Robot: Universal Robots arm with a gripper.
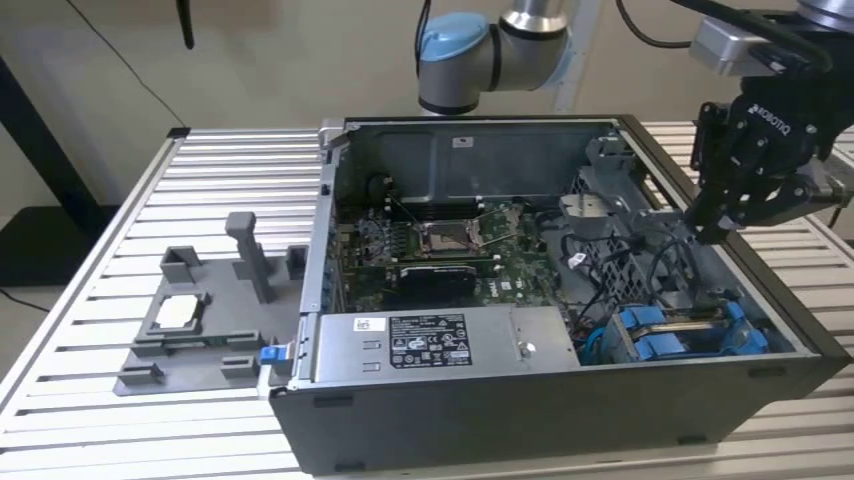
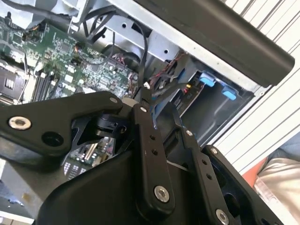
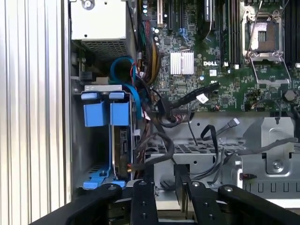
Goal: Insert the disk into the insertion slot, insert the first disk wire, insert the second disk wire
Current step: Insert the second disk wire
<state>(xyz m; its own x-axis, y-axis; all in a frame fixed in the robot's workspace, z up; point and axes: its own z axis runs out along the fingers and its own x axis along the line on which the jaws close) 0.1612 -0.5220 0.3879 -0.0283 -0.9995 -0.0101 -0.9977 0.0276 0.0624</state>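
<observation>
Gripper (image 1: 713, 232) over the computer case's (image 1: 534, 425) edge at the exterior view's right, fingers (image 3: 144, 197) narrowly apart, empty. Disk (image 3: 123, 149) appears seated in the insertion slot (image 3: 101, 87), case's near corner. I judge loose wires (image 3: 161, 140) could snag my descent.

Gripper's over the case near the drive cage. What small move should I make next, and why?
Probably lower the gripper toward the loose black wires beside the insertion slot. The disk looks already seated in it, and the gripper hangs above the case rim.
</observation>
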